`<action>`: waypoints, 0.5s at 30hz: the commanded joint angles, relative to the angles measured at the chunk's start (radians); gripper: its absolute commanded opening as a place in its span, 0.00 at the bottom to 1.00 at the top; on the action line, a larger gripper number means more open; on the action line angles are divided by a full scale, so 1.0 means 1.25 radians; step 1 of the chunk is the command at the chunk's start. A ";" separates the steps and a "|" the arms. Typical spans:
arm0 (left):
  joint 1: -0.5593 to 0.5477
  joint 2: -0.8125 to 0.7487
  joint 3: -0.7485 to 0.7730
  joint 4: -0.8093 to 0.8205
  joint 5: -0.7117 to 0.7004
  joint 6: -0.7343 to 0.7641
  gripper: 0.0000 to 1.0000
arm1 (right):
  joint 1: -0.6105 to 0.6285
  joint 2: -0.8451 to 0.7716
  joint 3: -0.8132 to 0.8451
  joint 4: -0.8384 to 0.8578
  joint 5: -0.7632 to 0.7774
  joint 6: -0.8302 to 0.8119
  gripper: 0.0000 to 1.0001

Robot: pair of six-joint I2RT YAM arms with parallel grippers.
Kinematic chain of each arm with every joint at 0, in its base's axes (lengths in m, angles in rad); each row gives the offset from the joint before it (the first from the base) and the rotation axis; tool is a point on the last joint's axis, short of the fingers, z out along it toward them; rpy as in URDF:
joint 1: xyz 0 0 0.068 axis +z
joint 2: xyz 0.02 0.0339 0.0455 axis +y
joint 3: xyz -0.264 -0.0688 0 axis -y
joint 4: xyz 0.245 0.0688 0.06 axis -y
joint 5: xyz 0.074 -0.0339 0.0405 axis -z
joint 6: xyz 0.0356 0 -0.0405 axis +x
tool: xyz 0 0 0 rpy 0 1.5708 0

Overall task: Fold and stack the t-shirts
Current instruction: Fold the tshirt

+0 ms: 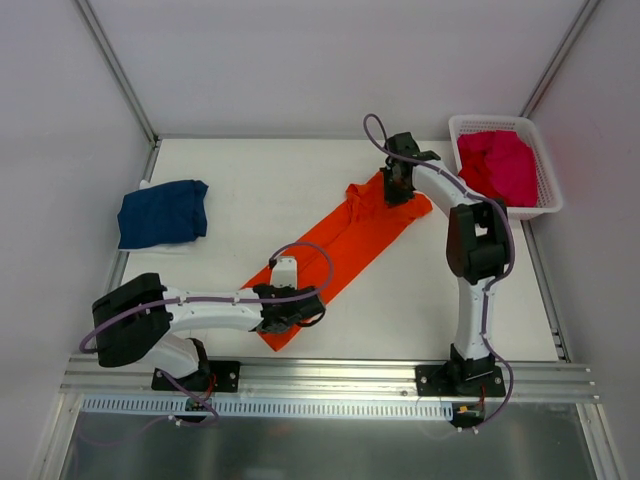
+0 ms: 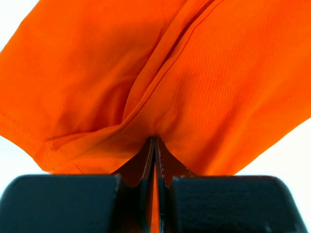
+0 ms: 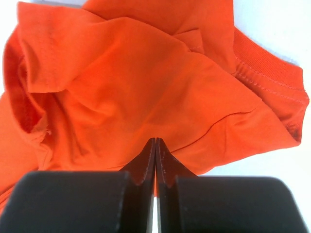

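I saw the long shirt (image 1: 340,250) laid diagonally across the middle of the table (image 1: 260,180), running from near-left to far-right. Left gripper (image 1: 300,310) sat at its near end, right gripper (image 1: 397,190) at its far end. Folded shirt (image 1: 162,212) lay well apart, at the left edge. Basket (image 1: 548,205) stood in the far-right corner, right of the right gripper, with bunched shirts (image 1: 497,165) inside.

The orange shirt (image 1: 340,245) lies in a long slanted strip. The blue shirt (image 1: 162,213) sits folded, left. The pink shirts (image 1: 497,165) are bunched, far right.
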State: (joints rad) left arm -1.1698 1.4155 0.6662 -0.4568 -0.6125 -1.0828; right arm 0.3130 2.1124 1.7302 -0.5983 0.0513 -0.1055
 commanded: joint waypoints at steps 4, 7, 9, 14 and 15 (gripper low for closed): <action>0.007 0.053 0.012 0.025 0.049 0.002 0.00 | 0.002 0.046 0.065 -0.047 0.031 -0.003 0.00; 0.007 0.062 0.007 0.046 0.065 0.008 0.00 | 0.009 0.076 0.097 -0.062 0.033 0.000 0.00; 0.007 0.069 0.005 0.059 0.078 0.010 0.00 | 0.012 0.113 0.142 -0.076 0.034 0.000 0.00; -0.003 0.080 0.006 0.098 0.114 0.000 0.00 | 0.013 0.191 0.248 -0.120 0.026 0.007 0.00; -0.009 0.081 0.008 0.100 0.118 -0.004 0.00 | 0.013 0.201 0.263 -0.125 0.025 0.008 0.00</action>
State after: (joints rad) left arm -1.1706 1.4670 0.6918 -0.3725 -0.6033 -1.0718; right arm 0.3210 2.3356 1.9789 -0.6922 0.0750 -0.1051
